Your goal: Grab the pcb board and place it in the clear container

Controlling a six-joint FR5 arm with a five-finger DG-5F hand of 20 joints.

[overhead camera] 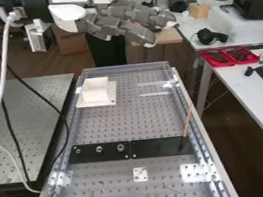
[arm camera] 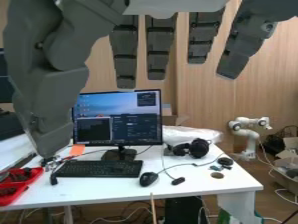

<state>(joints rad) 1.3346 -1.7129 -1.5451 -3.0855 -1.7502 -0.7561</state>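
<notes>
Looks like a robotics lab, judging by a perforated metal bench top (overhead camera: 117, 188), a small white robot arm (arm camera: 250, 136), and a desk (arm camera: 199, 186) with monitor (arm camera: 118, 116) and keyboard (arm camera: 100, 169).

In the high view, the hand (overhead camera: 118, 25) is dark grey. The bench panel (overhead camera: 108, 191) at lower centre is silver-grey with a regular grid of dots. The table (overhead camera: 26, 104) at left is grey, also dot-patterned. The block (overhead camera: 95, 89) above centre is cream-white; the trays (overhead camera: 230, 65) at upper right are red. In the wrist view, the wall (arm camera: 266, 90) is pale tan, wood-grained; the keyboard (arm camera: 100, 169) is black.
</notes>
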